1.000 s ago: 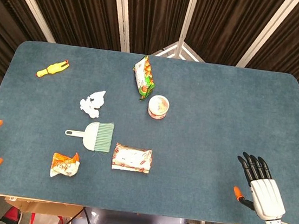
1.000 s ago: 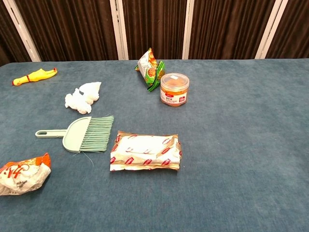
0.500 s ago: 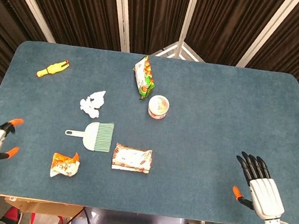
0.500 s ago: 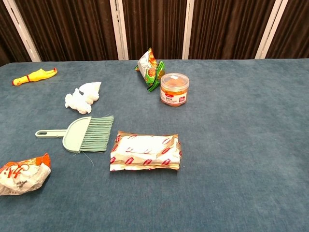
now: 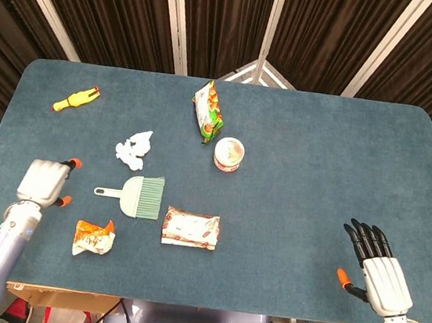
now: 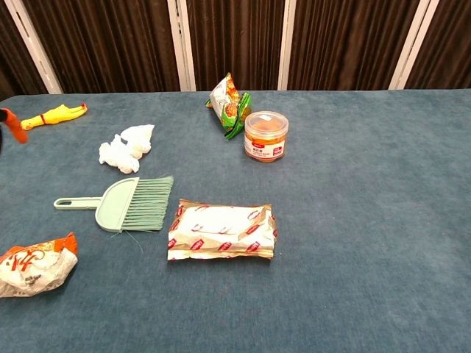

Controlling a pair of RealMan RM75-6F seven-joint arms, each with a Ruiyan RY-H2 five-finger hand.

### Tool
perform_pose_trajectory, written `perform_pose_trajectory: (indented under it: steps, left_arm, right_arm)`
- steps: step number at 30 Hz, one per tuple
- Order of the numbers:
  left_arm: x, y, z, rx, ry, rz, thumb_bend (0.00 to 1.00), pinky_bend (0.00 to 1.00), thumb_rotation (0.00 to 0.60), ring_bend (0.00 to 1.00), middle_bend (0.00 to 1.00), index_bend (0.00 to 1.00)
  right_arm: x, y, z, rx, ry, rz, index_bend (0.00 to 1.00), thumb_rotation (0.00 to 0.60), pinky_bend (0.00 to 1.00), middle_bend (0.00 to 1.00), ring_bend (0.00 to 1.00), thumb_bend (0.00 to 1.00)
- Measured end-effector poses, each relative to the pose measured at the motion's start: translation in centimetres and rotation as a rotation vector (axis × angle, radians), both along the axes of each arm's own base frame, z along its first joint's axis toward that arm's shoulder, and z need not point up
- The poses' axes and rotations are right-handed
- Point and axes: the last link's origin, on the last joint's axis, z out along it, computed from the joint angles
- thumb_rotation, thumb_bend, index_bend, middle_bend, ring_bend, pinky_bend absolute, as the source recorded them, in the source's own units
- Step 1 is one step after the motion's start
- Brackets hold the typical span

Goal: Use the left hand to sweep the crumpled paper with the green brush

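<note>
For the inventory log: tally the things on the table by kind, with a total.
Snack packets: 3
Lidded snack tub: 1
Green brush: 1
Crumpled paper: 1
Yellow rubber chicken: 1
Total: 7

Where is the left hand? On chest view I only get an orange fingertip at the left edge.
Observer: Head view shows the left hand just left of the green brush, level with its handle end, not touching it and holding nothing.
Operator: And the right hand? Chest view shows none of it.
Observer: The right hand sits by the near right corner of the table, fingers spread, holding nothing.
</note>
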Motion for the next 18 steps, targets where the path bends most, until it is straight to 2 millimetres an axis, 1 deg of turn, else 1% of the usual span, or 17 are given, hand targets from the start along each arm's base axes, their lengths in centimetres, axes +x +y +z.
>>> perform_pose_trajectory:
  steps: [1,3,4,6,10,13,18]
  left_arm:
    - [0.3,0.3,-0.5,-0.011,0.004,0.005,0.31,0.99,0.600,0.98,0.72,0.21]
    - [1.0,0.9,-1.6,-0.033,0.014,0.006,0.31,1.00,0.600,1.00,0.86,0.24]
    - [1.3,1.1,-2.0,-0.039,0.018,0.006,0.31,1.00,0.600,1.00,0.90,0.26]
    - [1.8,1.6,-2.8,-0.052,0.024,0.008,0.31,1.00,0.600,1.00,0.95,0.29]
    - [2.4,2.3,-4.0,-0.057,0.032,0.008,0.31,1.00,0.600,1.00,0.99,0.34]
    - [2.7,2.7,-4.9,-0.062,0.034,0.017,0.31,1.00,0.600,1.00,1.00,0.36]
    - [3.1,2.7,-6.5,-0.082,0.027,0.027,0.38,1.00,0.600,1.00,1.00,0.41]
  right_arm:
    - [0.0,0.0,0.0,0.001,-0.001,-0.001,0.00,0.600,0.00,0.00,0.00,0.34]
    - [0.0,0.0,0.0,0.002,-0.003,-0.002,0.00,0.600,0.00,0.00,0.00,0.34]
    - [0.0,0.0,0.0,0.003,-0.004,-0.001,0.00,0.600,0.00,0.00,0.00,0.34]
    - [0.0,0.0,-0.1,0.003,-0.004,0.000,0.00,0.600,0.00,0.00,0.00,0.34]
    - [0.1,0.0,0.0,0.002,-0.005,-0.001,0.00,0.600,0.00,0.00,0.00,0.34]
    - [0.0,0.0,0.0,0.003,-0.006,-0.004,0.00,0.600,0.00,0.00,0.00,0.34]
    - [0.1,0.0,0.0,0.003,-0.010,-0.004,0.00,0.600,0.00,0.00,0.00,0.34]
